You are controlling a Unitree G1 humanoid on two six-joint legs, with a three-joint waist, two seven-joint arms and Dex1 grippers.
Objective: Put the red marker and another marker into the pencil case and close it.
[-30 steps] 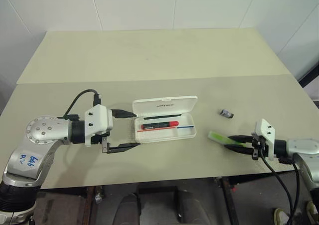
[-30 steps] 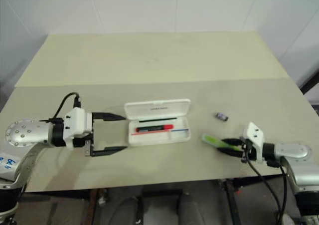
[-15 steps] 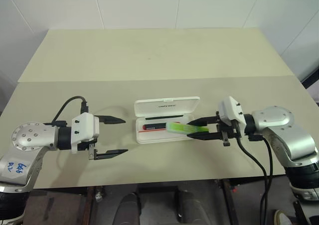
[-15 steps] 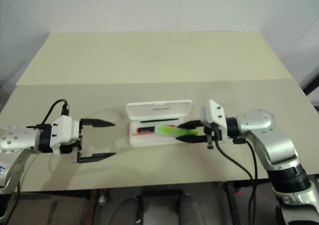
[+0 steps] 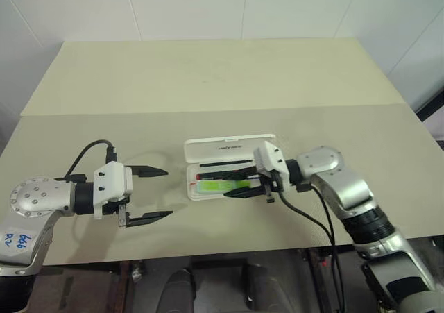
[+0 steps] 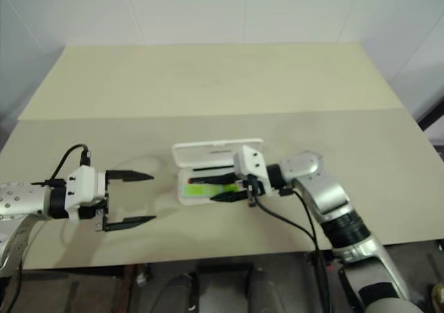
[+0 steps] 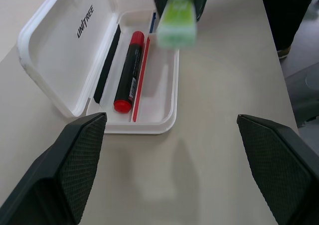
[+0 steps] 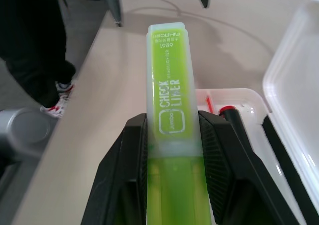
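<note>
Right fingers: closed on the lime-green highlighter [image 8: 169,135], one black finger [image 8: 124,170] pressed to each flat side, cap end jutting out ahead of the tips.
Right gripper [image 5: 232,187]: reaches in from the robot's right, hanging over the tray of the open pencil case [image 5: 195,192].
Left fingers: spread as wide as they go, nothing between them, touching nothing; one shows at [image 7: 60,180].
Left gripper [image 5: 161,193]: hovers over the table [image 5: 208,84] just beside the case's left end, apart from it.
Highlighter's long axis: roughly in line with the length of the tray, so it matches the slot; it looks above the tray, not yet resting in it.
Red marker [image 7: 128,73]: already lying in the tray, lengthwise, between a black strip on the lid side and a thin red line on the front side.
Free space: the front part of the tray, beside the thin red line, directly under the highlighter as far as I can judge.
Lid [image 7: 75,50]: folded back, open, lettering visible.
Nearer arm: the right one, for the drop; the left is nearer the case's left end, handy for steadying or closing.
Next move, my judgement: lower, then release into the tray.
</note>
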